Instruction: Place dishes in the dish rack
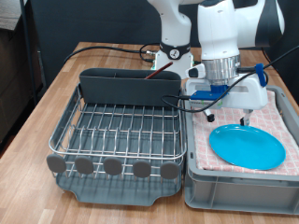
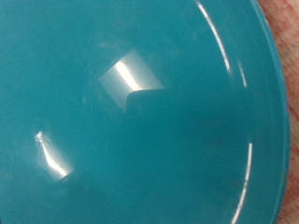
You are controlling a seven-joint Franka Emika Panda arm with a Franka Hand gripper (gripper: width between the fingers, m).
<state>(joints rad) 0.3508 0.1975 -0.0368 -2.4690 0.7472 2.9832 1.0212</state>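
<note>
The bright-blue plate (image 1: 247, 147) lies flat on the checked cloth inside the light grey bin (image 1: 238, 182) at the exterior view's right. My gripper (image 1: 231, 118) hangs just above the plate's far edge, fingers pointing down and spread apart, with nothing between them. The wrist view is almost filled by the plate (image 2: 131, 121) seen from very close, and my fingers do not show there. The dish rack (image 1: 121, 131) stands at the exterior view's left and its wire grid holds nothing. The white mug is not in view, and the wooden spoon's handle sticks up out of the rack's grey back compartment.
The rack's tall grey back compartment (image 1: 129, 87) stands next to the arm's base. Pink-and-white checked cloth (image 1: 280, 112) lines the bin, and a strip of it shows in the wrist view (image 2: 288, 37). Cables (image 1: 112, 49) lie on the wooden table behind the rack.
</note>
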